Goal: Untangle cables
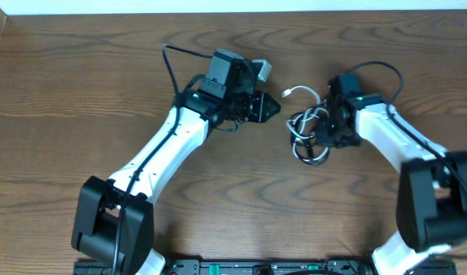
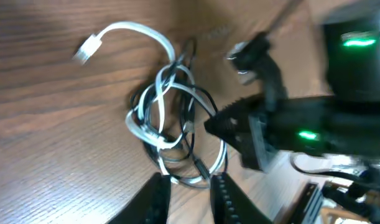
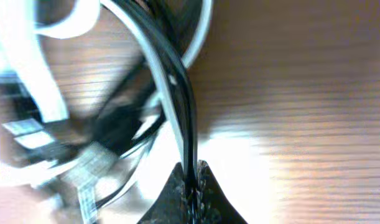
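Since every place below is taken from it, landmark: the tangled bundle point(image 1: 308, 136) of 2 cords, a thin white cord point(image 2: 137, 30) and a thin black cord point(image 2: 206, 99), lying on the brown wood-grain table point(image 1: 65, 92) between the 2 arms.
Left of the bundle: the black 2-fingered left gripper point(image 1: 273, 108), tips aimed at the bundle, well above it and not touching.
Left gripper's state: fingers partly spread, with bare wood between them in the left wrist view, and nothing held. The nearest loop of the bundle lies well below the tips.
Bundle's lie: the long axis runs roughly from the robot's base side to the far side, across the line joining the 2 grippers. Loops of both cords cross through one another in the middle.
Free end: the white cord's small flat plug point(image 1: 288, 93) sticks out at the bundle's far-left corner, on the left gripper's side.
Right of the bundle: the black right gripper point(image 1: 326, 131), touching the bundle's right edge.
Right gripper's state: pinched closed on the black cord. A pale strand runs beside it into the tips, and I cannot tell whether that is clamped too.
Nearer arm: right for the knot, left for the free plug.
Coming move, as a judgement: with the right side anchored, the left gripper probably has to reach rightward and take a white loop or the plug.
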`<state>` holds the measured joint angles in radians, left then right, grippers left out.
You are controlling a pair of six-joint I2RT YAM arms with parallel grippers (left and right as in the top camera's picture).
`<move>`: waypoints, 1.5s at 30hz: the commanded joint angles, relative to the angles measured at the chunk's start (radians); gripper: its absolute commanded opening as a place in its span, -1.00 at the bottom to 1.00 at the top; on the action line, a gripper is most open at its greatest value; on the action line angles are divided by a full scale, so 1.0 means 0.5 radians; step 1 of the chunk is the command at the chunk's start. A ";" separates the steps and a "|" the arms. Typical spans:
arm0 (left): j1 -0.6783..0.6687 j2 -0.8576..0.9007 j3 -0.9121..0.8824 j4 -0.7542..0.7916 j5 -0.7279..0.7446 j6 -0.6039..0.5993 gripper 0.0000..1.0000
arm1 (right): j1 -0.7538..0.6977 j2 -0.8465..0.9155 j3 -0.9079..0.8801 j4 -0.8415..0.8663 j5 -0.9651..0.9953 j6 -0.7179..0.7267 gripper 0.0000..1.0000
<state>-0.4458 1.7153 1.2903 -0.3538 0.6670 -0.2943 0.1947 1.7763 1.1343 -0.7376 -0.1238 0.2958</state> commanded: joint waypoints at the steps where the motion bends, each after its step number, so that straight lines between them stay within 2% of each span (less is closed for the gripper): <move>1: 0.050 0.007 -0.011 0.037 0.208 -0.011 -0.38 | -0.044 -0.284 0.142 0.007 -0.578 0.002 -0.98; 8: 0.055 0.007 -0.011 0.137 0.635 0.006 -0.08 | -0.076 -0.475 0.157 0.011 -0.816 0.367 -0.98; 13: 0.055 0.007 -0.011 0.141 0.890 0.169 -0.04 | -0.072 -0.467 0.157 0.079 -0.825 0.593 -0.98; 19: 0.068 0.007 -0.011 0.127 1.286 0.685 0.06 | -0.102 -0.467 0.157 0.294 -0.881 0.827 -0.98; 23: 0.069 0.007 -0.011 0.128 1.284 0.794 0.17 | -0.121 -0.467 0.157 0.486 -1.087 0.935 -0.98; 26: 0.051 0.007 -0.011 0.146 1.230 0.799 0.18 | -0.118 -0.467 0.157 0.596 -1.189 1.017 -0.98; 33: -0.060 0.007 -0.011 0.227 0.781 0.797 0.17 | -0.098 -0.467 0.157 0.760 -1.350 1.122 -0.98; 38: -0.153 0.007 -0.011 0.414 0.606 0.774 0.17 | -0.098 -0.467 0.157 0.780 -1.435 1.132 -0.98; 42: -0.228 0.007 -0.011 0.452 0.301 0.773 0.17 | -0.098 -0.467 0.157 0.841 -1.502 1.168 -0.98; 45: -0.254 0.007 -0.011 0.496 0.240 0.772 0.17 | -0.098 -0.467 0.157 0.864 -1.502 1.181 -0.98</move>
<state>-0.5640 1.7153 1.2900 -0.1226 0.8825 0.0826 0.1425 1.5448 1.2068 -0.3161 -0.8276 0.8635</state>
